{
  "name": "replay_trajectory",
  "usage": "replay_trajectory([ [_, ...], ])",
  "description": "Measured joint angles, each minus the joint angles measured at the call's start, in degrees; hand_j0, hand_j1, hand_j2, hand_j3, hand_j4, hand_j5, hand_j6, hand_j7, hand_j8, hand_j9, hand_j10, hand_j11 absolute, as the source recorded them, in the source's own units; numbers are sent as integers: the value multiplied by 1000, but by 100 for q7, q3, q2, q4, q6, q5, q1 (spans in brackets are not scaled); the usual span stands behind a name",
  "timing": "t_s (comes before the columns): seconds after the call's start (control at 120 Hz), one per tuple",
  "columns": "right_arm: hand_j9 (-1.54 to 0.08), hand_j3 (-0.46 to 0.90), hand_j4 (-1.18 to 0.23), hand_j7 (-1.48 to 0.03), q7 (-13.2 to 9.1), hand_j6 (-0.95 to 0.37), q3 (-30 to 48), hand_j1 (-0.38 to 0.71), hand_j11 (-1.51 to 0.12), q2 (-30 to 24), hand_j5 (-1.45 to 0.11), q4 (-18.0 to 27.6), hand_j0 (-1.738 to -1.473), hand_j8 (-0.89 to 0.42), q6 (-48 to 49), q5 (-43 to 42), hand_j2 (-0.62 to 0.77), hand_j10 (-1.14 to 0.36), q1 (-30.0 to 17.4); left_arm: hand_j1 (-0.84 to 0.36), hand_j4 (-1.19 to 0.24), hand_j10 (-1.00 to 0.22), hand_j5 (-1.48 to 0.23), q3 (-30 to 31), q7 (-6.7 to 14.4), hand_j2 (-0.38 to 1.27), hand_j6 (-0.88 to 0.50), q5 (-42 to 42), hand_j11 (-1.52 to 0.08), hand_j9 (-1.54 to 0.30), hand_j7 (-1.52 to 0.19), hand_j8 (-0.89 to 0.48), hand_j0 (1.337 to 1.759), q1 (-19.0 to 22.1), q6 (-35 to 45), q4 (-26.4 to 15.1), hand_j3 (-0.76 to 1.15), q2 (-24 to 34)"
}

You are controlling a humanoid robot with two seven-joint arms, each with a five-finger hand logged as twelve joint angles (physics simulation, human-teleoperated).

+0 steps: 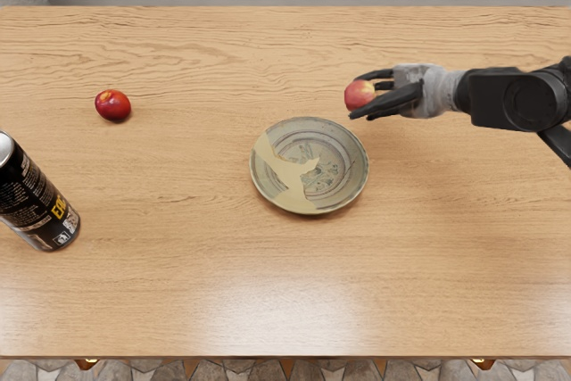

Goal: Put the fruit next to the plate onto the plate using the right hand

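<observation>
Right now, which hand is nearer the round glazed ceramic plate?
Right. The right hand, closed around a small red fruit, is just past the plate's upper-right rim. The left hand is out of view.

The print you could look for stood on the black cylindrical metal can (34, 195) at the far left of the light wooden table (285, 310), partly cut off by the picture's edge. On its side wall, towards the nearer end, you had a few large block letters (59, 210) in white and orange. The first looked like an "E"; the others were too skewed to read. Just below them sat a small pale patch of fine print, too small to make out.
</observation>
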Motion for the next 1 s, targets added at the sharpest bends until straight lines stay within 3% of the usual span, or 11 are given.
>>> replay_trajectory([
  [0.133,-1121,0,-565,-1129,-1,-361,150,287,-1121,618,-1153,-44,-1647,-421,128,-225,362,-867,-241,336,-12,-11,-15,0,0,2,-12,0,-14,-15,-15,-12,1658,0,0,0,0,0],
  [0.383,-1121,0,-618,-1121,1,-403,181,202,-1116,896,-1148,-50,-1648,-458,150,-314,214,-866,-328,336,-12,-11,-14,0,0,2,-12,0,-14,-14,-14,-12,1658,0,0,0,0,0],
  [0.417,-1030,0,-641,-1032,3,-418,170,178,-1024,905,-1053,-53,-1649,-452,143,-320,171,-798,-334,336,-12,-11,-15,0,0,2,-12,0,-14,-14,-15,-12,1658,0,-1,0,0,0],
  [0.542,-621,0,-394,-621,10,-273,80,-6,-617,890,-633,-60,-1653,-291,126,-334,83,-479,-338,336,-12,-12,-15,1,0,2,-12,0,-15,-15,-15,-12,1658,0,0,0,0,0],
  [0.583,-512,0,-325,-512,10,-226,65,-63,-509,884,-522,-61,-1654,-241,118,-338,66,-307,-339,335,-12,-12,-15,1,0,2,-12,0,-15,-15,-15,-12,1658,0,0,0,0,0],
  [0.75,-228,0,-145,-228,12,-101,82,-221,-226,840,-233,-26,-1656,-107,87,-322,29,-137,-263,335,-12,-12,-15,0,0,2,-12,0,-15,-15,-15,-12,1658,0,0,0,0,0],
  [0.833,-152,0,-96,-152,12,-67,156,-264,-151,478,-155,159,-1657,-72,218,-210,19,-91,-247,335,-12,-12,-15,1,0,2,-12,0,-15,-15,-15,-12,1658,0,1,0,0,0],
  [1.0,-67,0,-42,-67,12,-29,585,-312,-67,-1265,-68,208,-1658,-31,1989,995,8,-40,-720,336,-12,-12,-15,-2,0,2,-12,0,-15,-15,-15,-12,1658,-17,-1,0,0,0],
])
